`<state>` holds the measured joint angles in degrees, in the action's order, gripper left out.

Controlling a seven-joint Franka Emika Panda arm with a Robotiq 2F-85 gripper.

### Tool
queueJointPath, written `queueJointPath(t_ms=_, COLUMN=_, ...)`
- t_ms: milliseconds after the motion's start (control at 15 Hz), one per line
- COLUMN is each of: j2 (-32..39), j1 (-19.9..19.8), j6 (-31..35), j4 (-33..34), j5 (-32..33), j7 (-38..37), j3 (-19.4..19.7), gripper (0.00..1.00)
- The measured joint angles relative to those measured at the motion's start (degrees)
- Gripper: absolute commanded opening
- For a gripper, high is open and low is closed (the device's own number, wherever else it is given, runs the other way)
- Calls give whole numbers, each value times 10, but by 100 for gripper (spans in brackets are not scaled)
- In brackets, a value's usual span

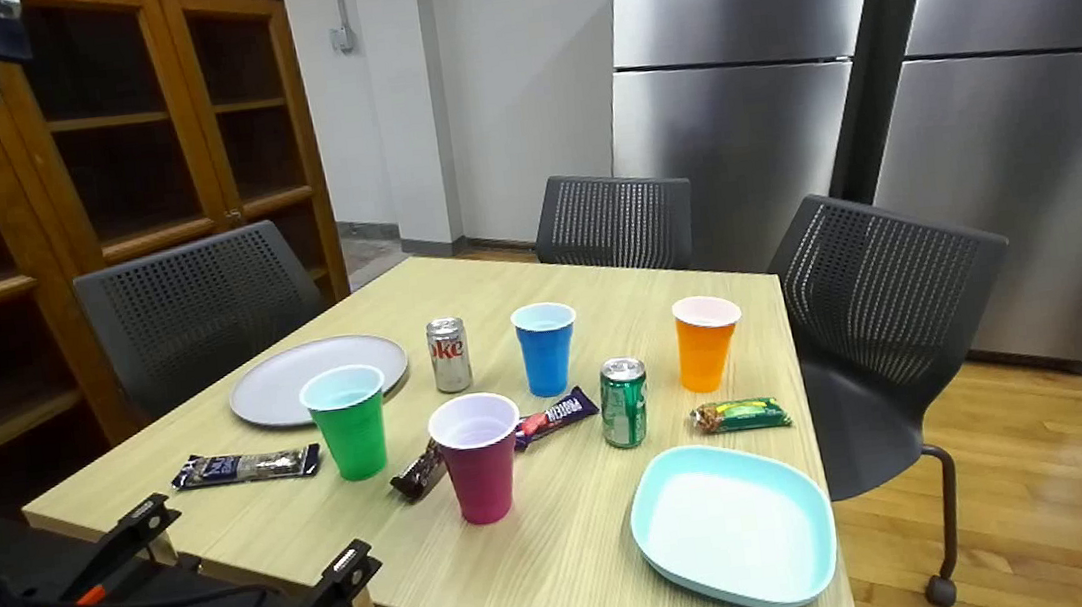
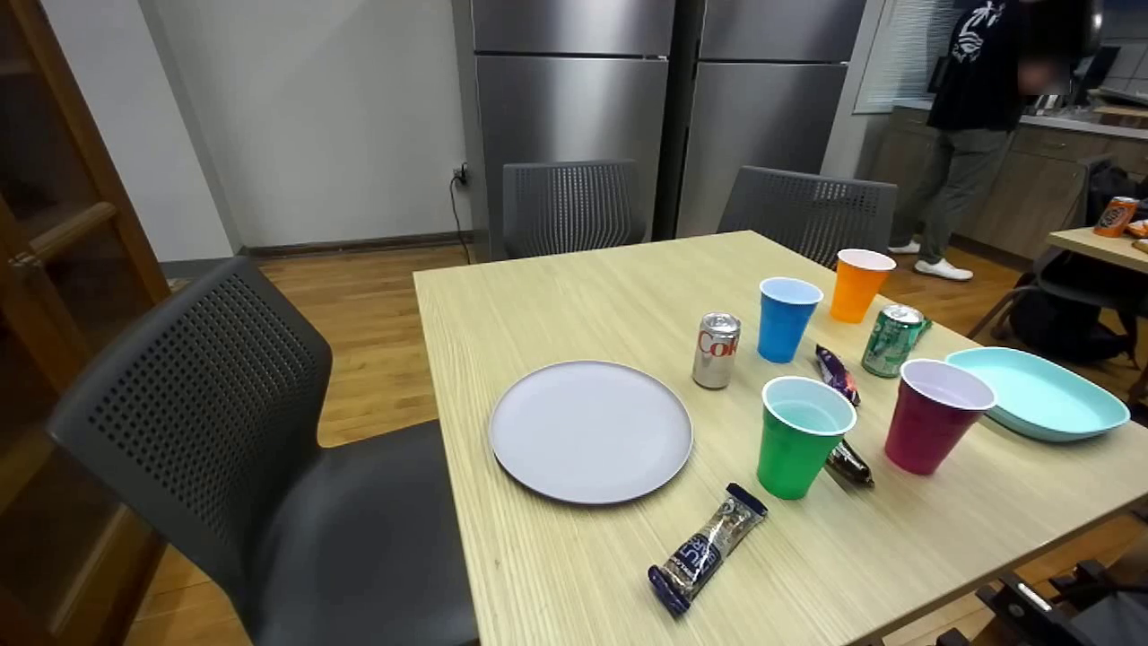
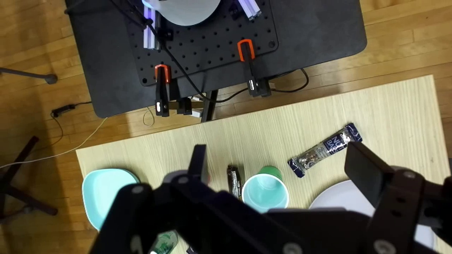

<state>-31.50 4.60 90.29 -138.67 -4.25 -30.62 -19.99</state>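
Gripper (image 3: 281,168): spread wide, empty, high above the table (image 3: 399,113).
Green cup (image 3: 265,192): upright, at 7 o'clock from the middle of the jaws' gap in the wrist view; clock centre for the lines below.
Nut bar (image 3: 324,150): flat, near, at 2 o'clock.
Dark bar (image 3: 234,180): just beside, at 10 o'clock; contact hard to tell.
Plate (image 3: 337,197): at 3 o'clock, partly hidden by the gripper.
Maroon cup (image 1: 480,471): at 4 o'clock in an exterior view, past dark bar.
Tipping: could topple green cup with a low sideways pass across the rim.
Skidding: could shove or buckle nut bar by closing at this angle, nearly end to end rather than across.
Blind side: could knock maroon cup unseen, owing to the gripper's bulk over much of the wrist view.
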Motion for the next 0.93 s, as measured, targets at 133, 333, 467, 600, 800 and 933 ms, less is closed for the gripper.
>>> queueJointPath(t_ms=133, j2=7, j1=0, j6=7, j4=-9, j5=11, j7=0, j3=4, gripper=100)
queueJointPath(t_ms=333, j2=25, j1=0, j6=22, j4=-18, j5=33, j7=0, j3=9, gripper=100)
queueJointPath(t_ms=467, j2=44, j1=0, j6=39, j4=-23, j5=53, j7=0, j3=12, gripper=100)
queueJointPath(t_ms=600, j2=69, j1=0, j6=60, j4=-25, j5=75, j7=6, j3=14, gripper=100)
queueJointPath(t_ms=800, j2=110, j1=0, j6=106, j4=-25, j5=105, j7=22, j3=19, gripper=100)
queueJointPath(t_ms=933, j2=137, j1=0, j6=140, j4=-25, j5=123, j7=33, j3=23, gripper=100)
